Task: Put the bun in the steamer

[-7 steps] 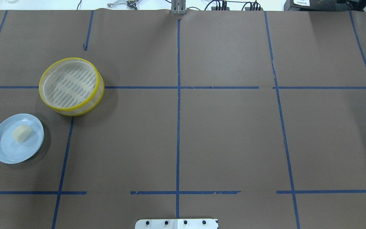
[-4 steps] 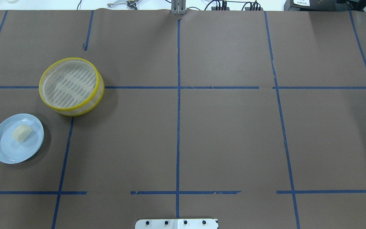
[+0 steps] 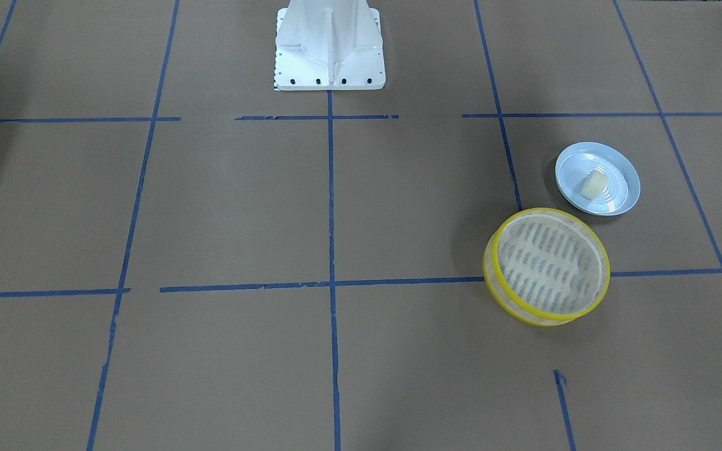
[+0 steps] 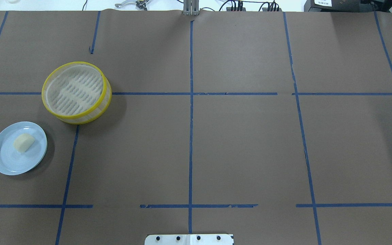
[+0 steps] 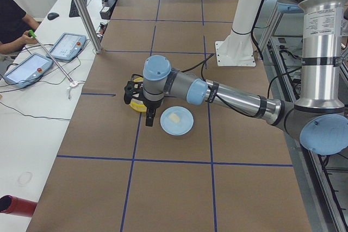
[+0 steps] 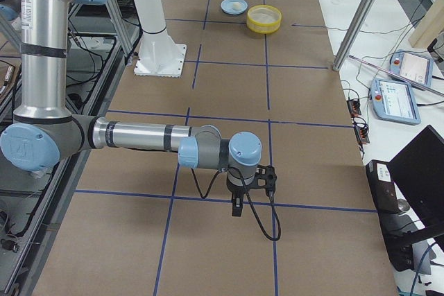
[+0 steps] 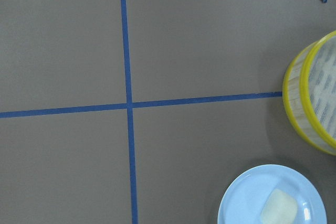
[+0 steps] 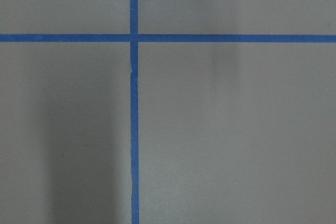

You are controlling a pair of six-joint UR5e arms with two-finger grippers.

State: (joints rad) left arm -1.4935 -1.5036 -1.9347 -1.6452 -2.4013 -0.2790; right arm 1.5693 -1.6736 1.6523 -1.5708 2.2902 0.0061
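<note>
The bun (image 4: pixel 23 142) is a small cream-white lump lying on a light-blue plate (image 4: pixel 3 163) at the table's left. It also shows in the front view (image 3: pixel 593 184) and the left wrist view (image 7: pixel 280 208). The steamer (image 4: pixel 90 117), yellow-rimmed with a slotted floor, stands empty just beyond the plate; it also shows in the front view (image 3: pixel 488 269) and the left wrist view (image 7: pixel 295 98). My left gripper (image 5: pixel 147 119) hangs above the table beside the steamer and plate. My right gripper (image 6: pixel 236 207) hangs far off over the table's right end. I cannot tell whether either is open or shut.
Brown paper with blue tape lines covers the table. The robot's white base (image 3: pixel 328 50) stands at the near middle edge. Operators' tablets (image 5: pixel 65 46) and cables lie on the white bench beyond the far edge.
</note>
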